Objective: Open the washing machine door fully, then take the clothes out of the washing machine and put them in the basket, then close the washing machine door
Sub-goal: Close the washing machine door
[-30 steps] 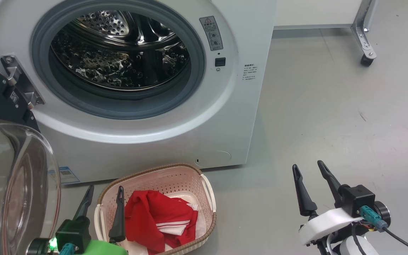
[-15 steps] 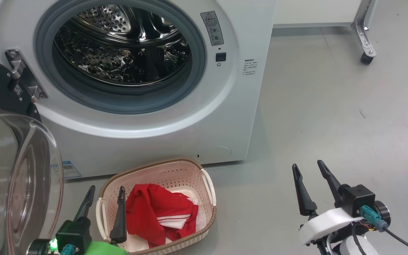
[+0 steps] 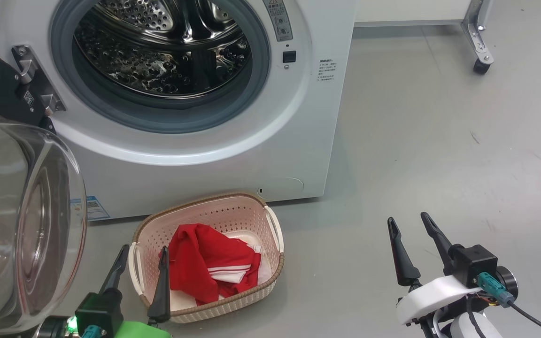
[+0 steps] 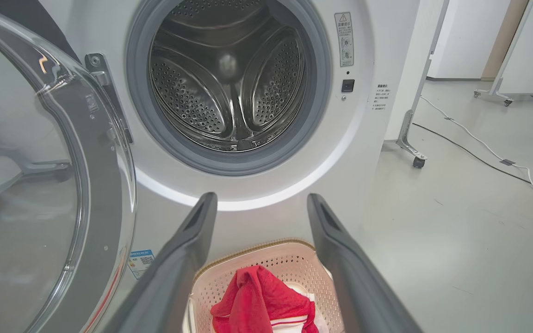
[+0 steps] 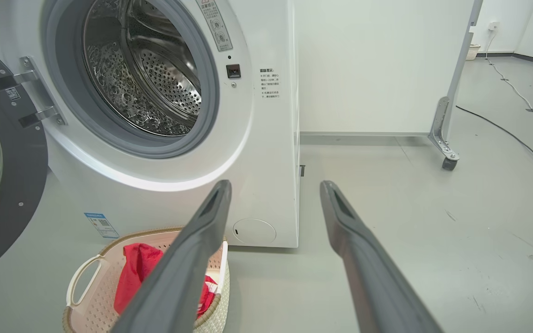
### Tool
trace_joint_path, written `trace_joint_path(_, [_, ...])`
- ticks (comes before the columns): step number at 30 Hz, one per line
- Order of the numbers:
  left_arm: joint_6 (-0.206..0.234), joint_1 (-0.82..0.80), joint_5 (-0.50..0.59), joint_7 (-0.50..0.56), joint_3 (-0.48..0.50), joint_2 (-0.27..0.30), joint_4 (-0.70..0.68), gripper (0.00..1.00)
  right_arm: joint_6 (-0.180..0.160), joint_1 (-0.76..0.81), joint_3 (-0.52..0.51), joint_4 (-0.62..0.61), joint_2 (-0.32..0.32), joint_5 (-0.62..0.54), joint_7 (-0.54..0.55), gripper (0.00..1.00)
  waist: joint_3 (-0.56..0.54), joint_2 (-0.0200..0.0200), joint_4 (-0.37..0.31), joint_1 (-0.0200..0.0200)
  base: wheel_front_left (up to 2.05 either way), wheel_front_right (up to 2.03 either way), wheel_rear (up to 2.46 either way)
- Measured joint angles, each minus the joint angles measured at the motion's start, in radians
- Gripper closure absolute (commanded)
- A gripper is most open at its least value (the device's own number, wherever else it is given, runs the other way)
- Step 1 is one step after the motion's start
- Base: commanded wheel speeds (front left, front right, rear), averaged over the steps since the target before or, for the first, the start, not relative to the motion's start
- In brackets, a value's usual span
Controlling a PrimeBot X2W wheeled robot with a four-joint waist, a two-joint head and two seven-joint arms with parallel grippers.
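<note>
One heap of bright red clothes with white stripe trim lies in the single small cream perforated plastic basket. The basket sits on the grey floor just before the one big white front-loading washing machine. Its round, black-rimmed glass door stands swung wide to the left. Of the two pincers, the left pincer hovers at the basket's near edge and the right pincer well aside, both spread apart and holding nothing.

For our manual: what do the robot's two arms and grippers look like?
The left gripper has two long, dark grey, tapering fingers on a black block, a bright green wrist shell, a green light and a teal plug. The right gripper has the same fingers and block, a white wrist shell, and a teal plug with a black cable.
</note>
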Motion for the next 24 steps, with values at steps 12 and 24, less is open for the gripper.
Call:
trace_joint_path(12, [0.001,0.009,0.000,0.010,0.006,0.001,-0.007,0.00,0.000,0.000,0.000,0.000,0.000,0.000,0.000,0.00,-0.007,0.0001,-0.001,0.0000,-0.24,0.24,0.00])
trace_joint_path(24, [0.008,0.024,0.000,0.019,0.009,0.001,-0.011,0.00,0.000,0.004,0.000,0.004,0.000,0.000,0.000,0.00,-0.015,0.0000,0.003,0.0001,0.00,0.00,0.00])
